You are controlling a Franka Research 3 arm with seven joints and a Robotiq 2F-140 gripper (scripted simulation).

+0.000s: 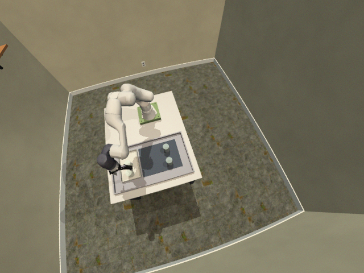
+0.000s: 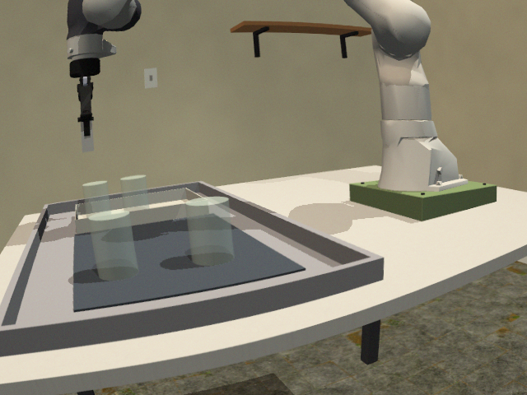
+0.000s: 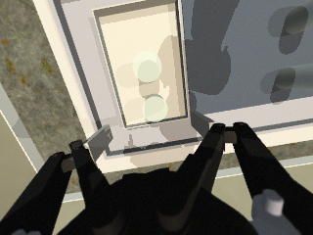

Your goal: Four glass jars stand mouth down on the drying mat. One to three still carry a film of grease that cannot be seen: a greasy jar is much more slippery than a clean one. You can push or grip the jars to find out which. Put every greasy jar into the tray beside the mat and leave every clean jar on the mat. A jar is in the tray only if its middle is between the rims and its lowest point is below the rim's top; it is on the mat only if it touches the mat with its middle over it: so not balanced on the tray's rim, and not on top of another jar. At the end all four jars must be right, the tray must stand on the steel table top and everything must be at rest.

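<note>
Two pale green glass jars stand upright in the cream tray (image 1: 135, 176) (image 2: 166, 212) (image 3: 116, 41): one jar (image 1: 128, 173) (image 2: 95, 197) (image 3: 155, 109) near its front end, and one jar (image 1: 128, 163) (image 2: 134, 191) (image 3: 147, 67) nearer the robot base, with a small gap between them. On the dark mat (image 1: 149, 158) (image 2: 161, 286) (image 3: 245, 54) stand a front jar (image 1: 169, 160) (image 2: 114, 246) (image 3: 287, 78) and a jar nearer the base (image 1: 165, 147) (image 2: 209, 231) (image 3: 295, 21), both upright and apart. My gripper (image 1: 120, 169) (image 2: 86, 142) (image 3: 151, 124) is open and empty, above the tray's front jar and clear of it.
A raised grey rim (image 1: 187, 152) (image 2: 191, 308) surrounds the tray and mat on the white table (image 1: 126, 132) (image 2: 263, 199). The green base block (image 1: 149, 121) (image 2: 391, 199) stands behind them. A wooden shelf (image 2: 297, 28) hangs on the wall, away from the table.
</note>
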